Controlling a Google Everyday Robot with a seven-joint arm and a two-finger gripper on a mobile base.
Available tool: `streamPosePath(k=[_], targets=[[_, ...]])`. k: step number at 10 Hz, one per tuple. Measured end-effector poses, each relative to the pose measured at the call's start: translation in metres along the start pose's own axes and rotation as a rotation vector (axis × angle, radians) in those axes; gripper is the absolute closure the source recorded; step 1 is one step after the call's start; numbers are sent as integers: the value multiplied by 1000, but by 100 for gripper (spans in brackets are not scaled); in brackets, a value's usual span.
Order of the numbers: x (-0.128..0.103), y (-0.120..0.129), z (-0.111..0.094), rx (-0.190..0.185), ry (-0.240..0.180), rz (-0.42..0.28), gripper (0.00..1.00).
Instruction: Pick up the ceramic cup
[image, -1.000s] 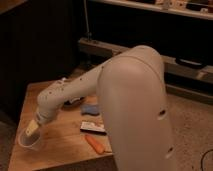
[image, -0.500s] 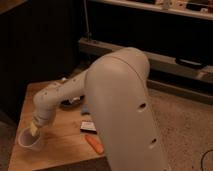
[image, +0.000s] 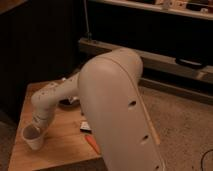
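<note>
Claw: my claw (image: 35, 126) is at the near-left of the tabletop (image: 65, 150), at the end of my forearm, which slopes down and leftward from my big pale upper arm.
Claw state: it is a little open and still closing, but I cannot tell whether it has the cup in hold; its tip merges with the cup's mouth.
Ceramic cup: the ceramic cup (image: 33, 138) is a small white one near the left edge of the tabletop, close to the front corner, leaning a little.
Key relation: the cup lies directly below my claw, touching it or nearly so; the cup's long axis runs up towards my wrist, roughly in line with my approach (I have one arm only, so no choice of side).
Other things: a dark round thing (image: 68, 103) sits behind my forearm; a small pale packet (image: 86, 126) and an orange thing (image: 92, 145) lie to the right, well apart from the cup.
Next move, as I judge it: a straight lift should do, if the grip is sound.
Risk: the cup is near the edge and could tip off.
</note>
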Motion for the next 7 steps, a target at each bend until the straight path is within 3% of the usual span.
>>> streamPosePath(k=[1, 3, 7], targets=[[2, -2, -7, -13, -8, 3, 98], [7, -8, -32, -53, -63, 12, 100], [44, -23, -124, -153, -272, 20, 100]])
